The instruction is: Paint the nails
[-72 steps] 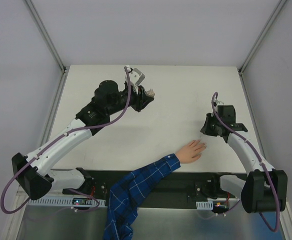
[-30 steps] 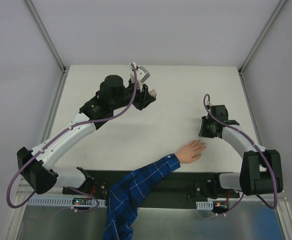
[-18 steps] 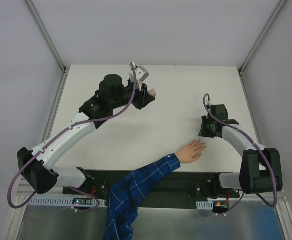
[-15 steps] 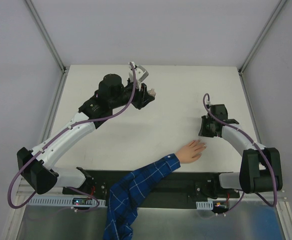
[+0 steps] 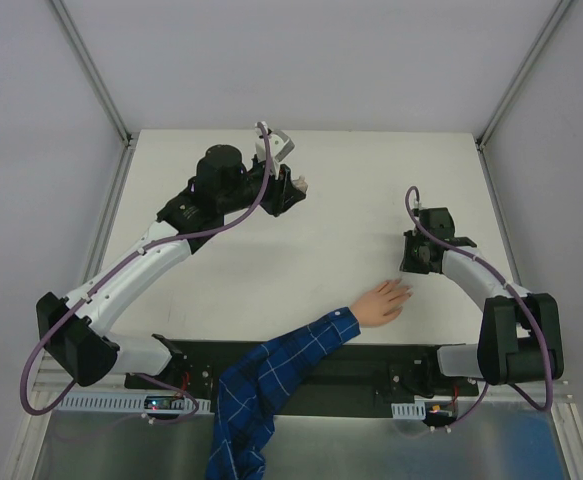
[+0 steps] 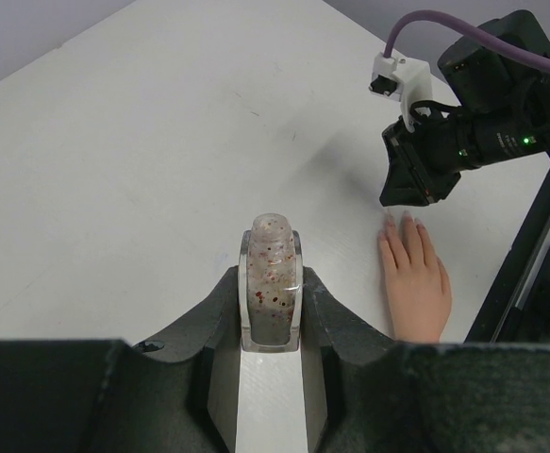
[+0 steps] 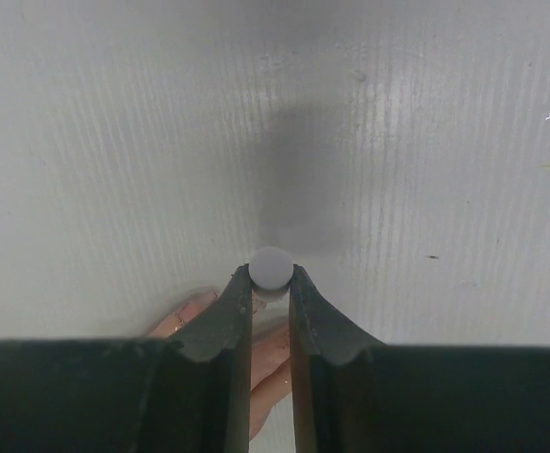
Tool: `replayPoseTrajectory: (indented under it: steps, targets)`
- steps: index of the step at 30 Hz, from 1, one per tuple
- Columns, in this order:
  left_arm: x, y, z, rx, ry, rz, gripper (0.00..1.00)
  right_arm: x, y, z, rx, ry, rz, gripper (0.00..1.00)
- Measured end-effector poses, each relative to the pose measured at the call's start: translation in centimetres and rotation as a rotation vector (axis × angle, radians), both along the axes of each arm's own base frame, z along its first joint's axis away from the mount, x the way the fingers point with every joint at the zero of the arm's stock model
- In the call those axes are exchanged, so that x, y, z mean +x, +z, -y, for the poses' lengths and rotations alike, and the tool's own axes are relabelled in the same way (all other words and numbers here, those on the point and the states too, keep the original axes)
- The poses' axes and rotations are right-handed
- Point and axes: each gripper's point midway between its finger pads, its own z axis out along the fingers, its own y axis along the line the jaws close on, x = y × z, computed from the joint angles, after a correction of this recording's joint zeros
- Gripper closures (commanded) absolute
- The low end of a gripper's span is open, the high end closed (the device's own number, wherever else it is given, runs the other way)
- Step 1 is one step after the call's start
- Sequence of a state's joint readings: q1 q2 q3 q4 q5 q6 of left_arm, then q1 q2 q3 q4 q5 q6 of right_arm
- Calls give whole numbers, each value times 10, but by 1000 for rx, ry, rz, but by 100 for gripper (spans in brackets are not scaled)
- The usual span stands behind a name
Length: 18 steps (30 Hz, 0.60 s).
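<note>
Lying flat on the white table (image 5: pixel 311 250), palm down, the pale hand (image 5: pixel 381 303) sits in the lower centre-right of the overhead picture, its blue plaid sleeve (image 5: pixel 271 385) trailing down toward the bottom edge. Its fingers point up and to the right; the nails (image 6: pixel 396 219) are the same tone as the skin and hardly stand out, even in the left wrist picture where the fingertips show at centre right.

Just above those fingertips hangs the right gripper (image 5: pixel 412 262), at the right of the overhead picture. From its own camera, the two dark fingers are pinched on a small round pale cap (image 7: pixel 272 267), with the fingers of the hand showing below and behind them at the bottom centre.

Up in the top centre-left of the overhead picture, well apart from the hand, the left gripper (image 5: pixel 293 187) pinches a clear little bottle (image 6: pixel 272 280) speckled with red flecks, held upright between its dark fingers.
</note>
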<state>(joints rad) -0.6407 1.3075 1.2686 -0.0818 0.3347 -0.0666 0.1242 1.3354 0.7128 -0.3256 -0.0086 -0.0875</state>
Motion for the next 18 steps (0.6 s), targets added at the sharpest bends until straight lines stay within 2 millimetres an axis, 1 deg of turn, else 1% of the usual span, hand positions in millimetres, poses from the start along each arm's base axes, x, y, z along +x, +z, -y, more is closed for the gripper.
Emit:
replayPoseTrajectory:
  steps: [4, 11, 18]
  targets:
    - [0, -2, 0, 5, -1, -7, 100, 0, 0, 4, -20, -11, 1, 100]
    - [2, -5, 1, 9, -3, -15, 100, 1, 0, 4, -20, -11, 3, 100]
    - [2, -5, 1, 9, -3, -15, 100, 0, 1, -2, 9, 7, 1, 100]
